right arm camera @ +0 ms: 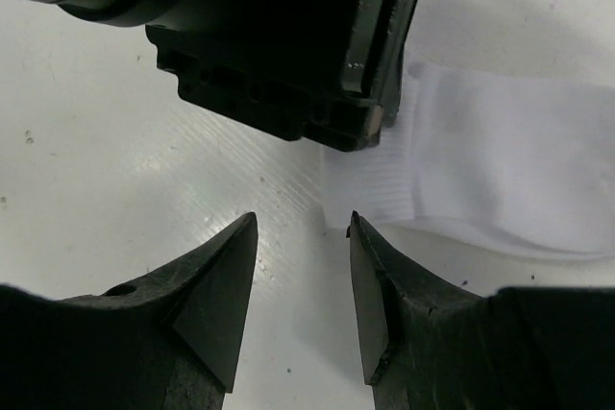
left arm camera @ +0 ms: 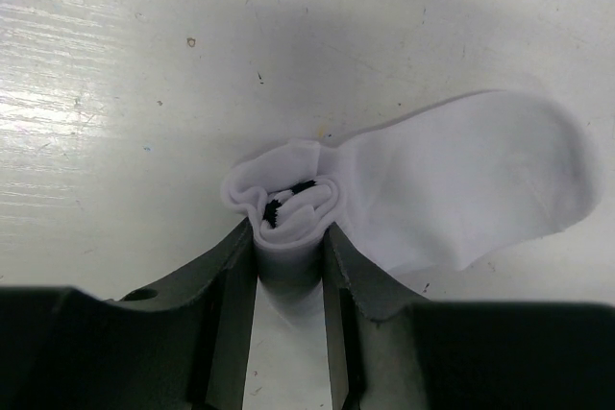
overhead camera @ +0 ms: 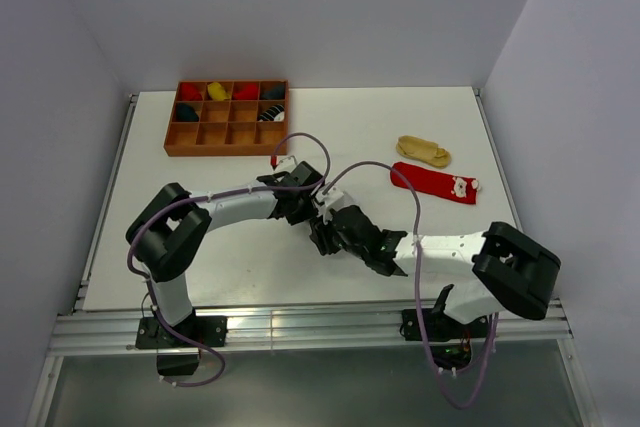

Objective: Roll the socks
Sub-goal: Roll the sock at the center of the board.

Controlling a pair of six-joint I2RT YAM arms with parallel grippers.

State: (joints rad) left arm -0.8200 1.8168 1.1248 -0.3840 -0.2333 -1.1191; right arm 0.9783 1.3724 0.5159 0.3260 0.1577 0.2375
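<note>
Rolled cuff of white sock (left arm camera: 461, 180) pinched by left pincer (left arm camera: 289, 232) so roll holds, toe at 2 o'clock; right pincer (right arm camera: 303, 220) spread, nothing gripped.

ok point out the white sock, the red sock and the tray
white sock (left arm camera: 461, 180), left wrist view, flat unrolled part
red sock (overhead camera: 428, 181), top view, red middle
tray (overhead camera: 225, 150), top view, near wall
</note>
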